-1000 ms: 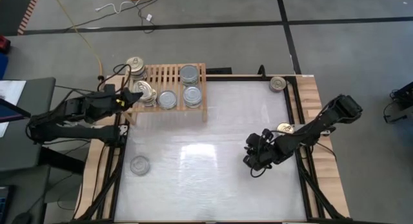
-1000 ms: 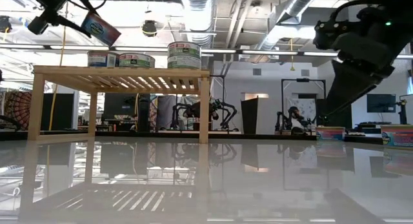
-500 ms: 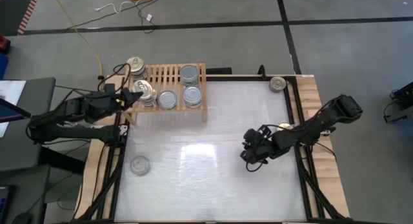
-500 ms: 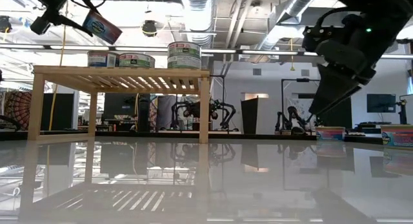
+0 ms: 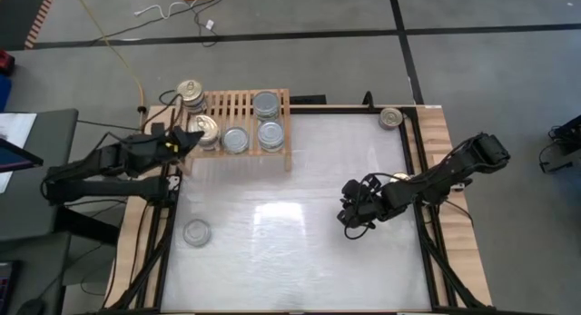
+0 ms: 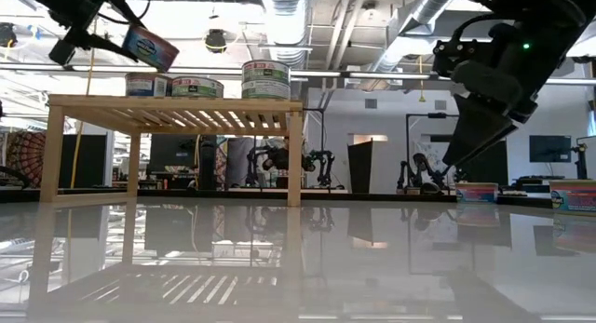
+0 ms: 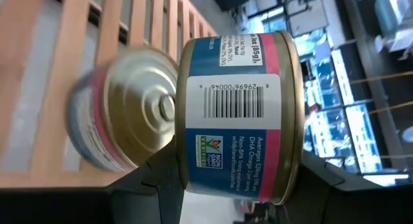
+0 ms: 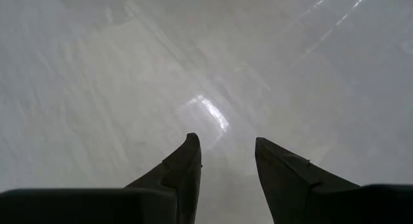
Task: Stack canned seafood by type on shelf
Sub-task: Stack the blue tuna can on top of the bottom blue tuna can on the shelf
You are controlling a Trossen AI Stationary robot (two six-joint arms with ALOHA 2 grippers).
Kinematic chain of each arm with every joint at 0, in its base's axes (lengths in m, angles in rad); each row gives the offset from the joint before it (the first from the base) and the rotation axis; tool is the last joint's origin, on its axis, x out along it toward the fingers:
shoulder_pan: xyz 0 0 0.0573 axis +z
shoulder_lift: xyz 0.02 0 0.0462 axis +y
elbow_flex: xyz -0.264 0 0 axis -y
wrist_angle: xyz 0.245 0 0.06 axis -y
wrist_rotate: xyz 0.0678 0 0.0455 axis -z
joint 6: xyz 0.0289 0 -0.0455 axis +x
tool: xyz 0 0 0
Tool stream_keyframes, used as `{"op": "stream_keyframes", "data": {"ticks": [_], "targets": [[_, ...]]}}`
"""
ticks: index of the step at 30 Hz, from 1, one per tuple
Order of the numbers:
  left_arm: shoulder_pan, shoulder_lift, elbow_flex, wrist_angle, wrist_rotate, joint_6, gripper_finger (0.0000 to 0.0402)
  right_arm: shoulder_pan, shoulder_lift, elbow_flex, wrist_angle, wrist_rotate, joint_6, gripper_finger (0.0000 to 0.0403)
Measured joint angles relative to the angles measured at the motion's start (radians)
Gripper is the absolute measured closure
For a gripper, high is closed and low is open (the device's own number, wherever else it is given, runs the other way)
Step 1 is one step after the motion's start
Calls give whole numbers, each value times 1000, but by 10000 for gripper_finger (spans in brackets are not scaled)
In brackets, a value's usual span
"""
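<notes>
The low light-wood slatted shelf (image 5: 238, 124) stood at the far left corner of the glossy white tabletop (image 5: 290, 233) and bore several short round metal tins (image 5: 257, 123) (one pair stacked), while a lone silver-topped tin (image 5: 196, 231) lay on the table's near left.

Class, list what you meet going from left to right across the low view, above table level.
Blue-and-pink labelled tin held tilted in the left pincer → light-wood slatted shelf carrying round tins → dark right pincer → short tins at the right edge.

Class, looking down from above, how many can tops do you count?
8: four cans on the shelf; one can in the left gripper; one on the table; two by the right rail. Stacks or arms may hide more.
</notes>
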Motion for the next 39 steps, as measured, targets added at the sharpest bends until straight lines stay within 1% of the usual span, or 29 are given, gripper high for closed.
{"op": "stream_keyframes", "data": {"ticks": [9,17,19,23,26,32,39], "targets": [[54,-4,0,-9,-18,-6,205,0,0,0,0,0,-8,231],[84,25,1,-7,-1,-31,201,0,0,0,0,-1,-17,231],[84,38,1,-6,-1,-50,200,0,0,0,0,0,-21,231],[84,68,1,2,-2,-146,199,0,0,0,0,-1,-25,231],[84,80,1,8,-2,-164,199,0,0,0,0,-1,-25,231],[84,80,1,6,-5,-170,198,0,0,0,0,-1,-26,231],[84,81,1,4,-10,-114,198,0,0,0,0,-1,-48,231]]}}
